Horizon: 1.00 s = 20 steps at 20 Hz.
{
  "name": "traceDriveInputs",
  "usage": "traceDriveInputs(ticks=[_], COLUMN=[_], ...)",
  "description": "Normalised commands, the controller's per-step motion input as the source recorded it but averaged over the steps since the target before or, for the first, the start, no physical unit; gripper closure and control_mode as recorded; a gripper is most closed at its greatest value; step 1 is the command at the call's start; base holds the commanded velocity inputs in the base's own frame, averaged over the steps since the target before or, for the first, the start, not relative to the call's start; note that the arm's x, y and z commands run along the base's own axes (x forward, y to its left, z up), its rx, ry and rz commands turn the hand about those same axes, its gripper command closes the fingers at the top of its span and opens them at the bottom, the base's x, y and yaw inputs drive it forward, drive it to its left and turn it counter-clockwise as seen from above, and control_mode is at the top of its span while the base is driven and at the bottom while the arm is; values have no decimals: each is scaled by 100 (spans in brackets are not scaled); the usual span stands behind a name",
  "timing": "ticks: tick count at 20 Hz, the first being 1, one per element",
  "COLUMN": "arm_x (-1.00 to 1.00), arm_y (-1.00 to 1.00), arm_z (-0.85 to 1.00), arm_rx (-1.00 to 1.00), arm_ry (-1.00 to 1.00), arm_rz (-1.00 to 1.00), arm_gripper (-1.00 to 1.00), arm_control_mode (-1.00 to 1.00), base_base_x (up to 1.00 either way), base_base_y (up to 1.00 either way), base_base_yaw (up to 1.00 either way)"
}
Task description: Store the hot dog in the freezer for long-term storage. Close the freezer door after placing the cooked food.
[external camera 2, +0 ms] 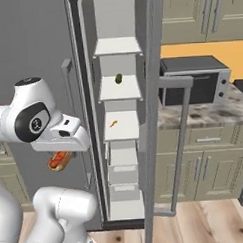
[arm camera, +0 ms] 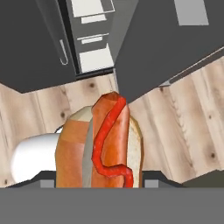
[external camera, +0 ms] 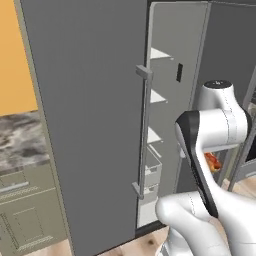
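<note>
Below the white hand, the hot dog [external camera 2: 59,160] hangs clamped between the fingers [arm camera: 101,186], which are closed on its bun. It is held in the air above the wooden floor [arm camera: 183,127], in front of the fridge and outside it. The freezer [external camera 2: 121,123] stands open, with white shelves and bins stacked inside. A small green item [external camera 2: 118,79] sits on an upper shelf, and a small orange item [external camera 2: 113,124] on the shelf below. The freezer door [external camera: 95,125] is swung wide, its long bar handle [external camera: 144,132] vertical. A microwave [external camera 2: 192,80] rests on the counter [external camera 2: 208,114] right of the fridge.
</note>
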Motion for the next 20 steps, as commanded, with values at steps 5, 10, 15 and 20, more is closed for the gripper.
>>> traceDriveInputs(ticks=[5, 10, 15, 20], arm_x=[0, 0, 0, 0], arm_y=[0, 0, 0, 0], arm_z=[0, 0, 0, 0], arm_rx=[0, 0, 0, 0], arm_ry=[0, 0, 0, 0], arm_rz=[0, 0, 0, 0], arm_gripper=[100, 100, 100, 100], arm_control_mode=[100, 100, 100, 100], base_base_x=[50, 38, 47, 49], base_base_y=[-7, -27, -39, -15], base_base_yaw=[-5, 0, 2, 2])
